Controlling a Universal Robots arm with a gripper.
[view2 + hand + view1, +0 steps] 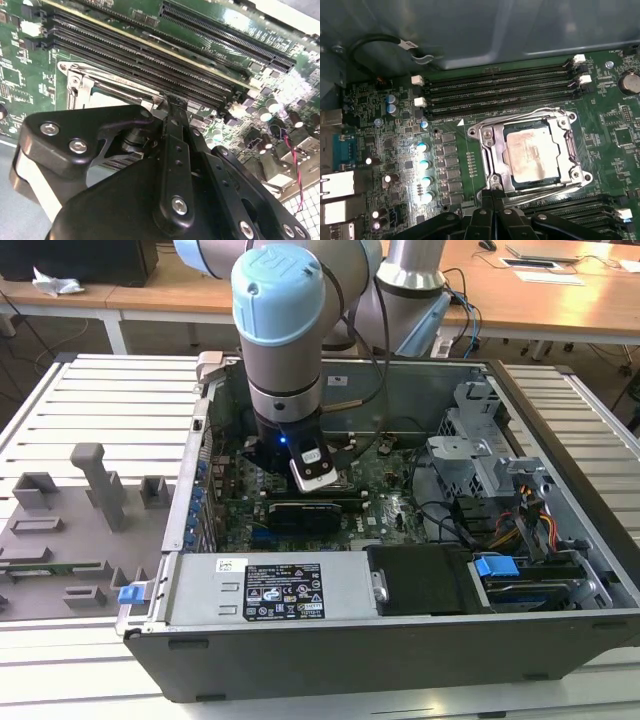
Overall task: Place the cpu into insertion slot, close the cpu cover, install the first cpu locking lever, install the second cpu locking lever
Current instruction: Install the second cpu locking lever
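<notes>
In the first wrist view the cpu (532,150) lies flat in the insertion slot (506,167), its silvery top smeared. The cpu cover (490,150) is down around it as a metal frame. One wire locking lever (520,116) runs along the socket edge next to the memory slots, and another lever (550,192) runs along the opposite edge. My gripper (492,200) is shut, with its tips right at the socket's corner where that second lever begins. In the second wrist view the gripper (172,102) touches the socket's edge. In the exterior view the arm (280,340) reaches down into the open computer case.
Long memory slots (500,92) and the case wall (495,30) lie beyond the socket, and capacitors (422,165) stand beside it. In the exterior view a power supply (270,585) sits in front, a drive cage (480,440) on the exterior view's right and a grey fixture plate (70,530) on its left.
</notes>
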